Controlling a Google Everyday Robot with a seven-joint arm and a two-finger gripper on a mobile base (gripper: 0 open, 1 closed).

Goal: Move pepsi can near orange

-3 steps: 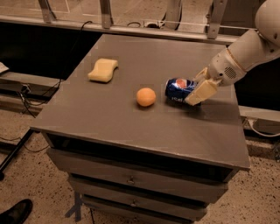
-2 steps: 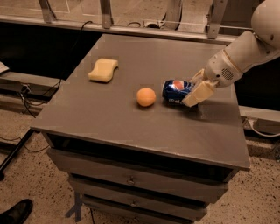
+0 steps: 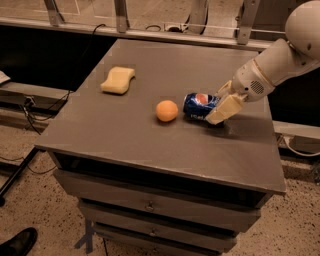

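The gripper (image 3: 223, 102) sits at the right side of the cabinet (image 3: 125, 135) top, open over the right end of the pepsi can (image 3: 199, 105), which lies on its side. That end of the can is hidden behind it. The small print on the can is too fine to read. The white arm (image 3: 280, 60) runs out of view at the upper right corner. A dark recess under the cabinet top shows nothing clearly, and the lowest drawer is cut off by the bottom edge. A dark shoe (image 3: 17, 242) at bottom left is partly cropped. Metal posts (image 3: 121, 15) along the far side are cut by the top edge, and cables (image 3: 30, 117) leave at the left.
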